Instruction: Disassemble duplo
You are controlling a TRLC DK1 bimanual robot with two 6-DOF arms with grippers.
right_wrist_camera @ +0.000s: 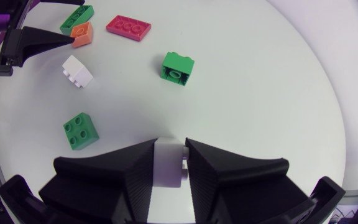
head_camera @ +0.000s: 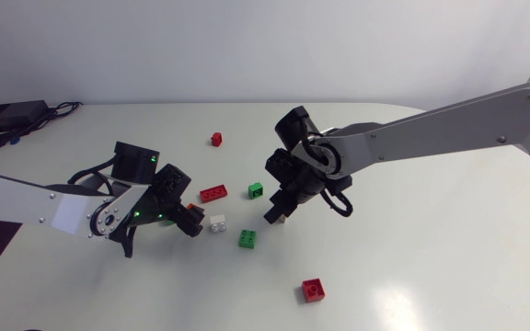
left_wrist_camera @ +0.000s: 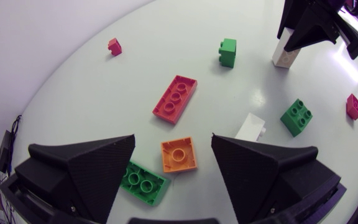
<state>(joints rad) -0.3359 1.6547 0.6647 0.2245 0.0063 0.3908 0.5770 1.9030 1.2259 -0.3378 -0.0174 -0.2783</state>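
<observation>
Just beside the long red brick [left_wrist_camera: 175, 98], on the side toward the left arm, the left gripper [left_wrist_camera: 173, 148] is being held low over the table [head_camera: 431, 239] with its fingers spread wide. An orange brick [left_wrist_camera: 179, 155] is lying on the tabletop between them, touched by neither finger. A flat green brick [left_wrist_camera: 143, 182] is lying against the orange brick, partly under one finger; whether the two are joined cannot be told.

Well beyond the long red brick from there, a tall white block [right_wrist_camera: 168, 165] is being pinched from two sides by the fingers of the right gripper [right_wrist_camera: 171, 144], with its lower end at the tabletop.

Between the long red brick and that block, a small white brick [left_wrist_camera: 250, 127] and a square green brick [left_wrist_camera: 296, 116] are lying apart from each other. A green brick tipped on its side [left_wrist_camera: 229, 51] is lying near the long red brick's far end. A tiny red brick [left_wrist_camera: 114, 46] is sitting well apart from the long red brick, and a square red brick [left_wrist_camera: 353, 106] is sitting farther off still, past the square green brick.
</observation>
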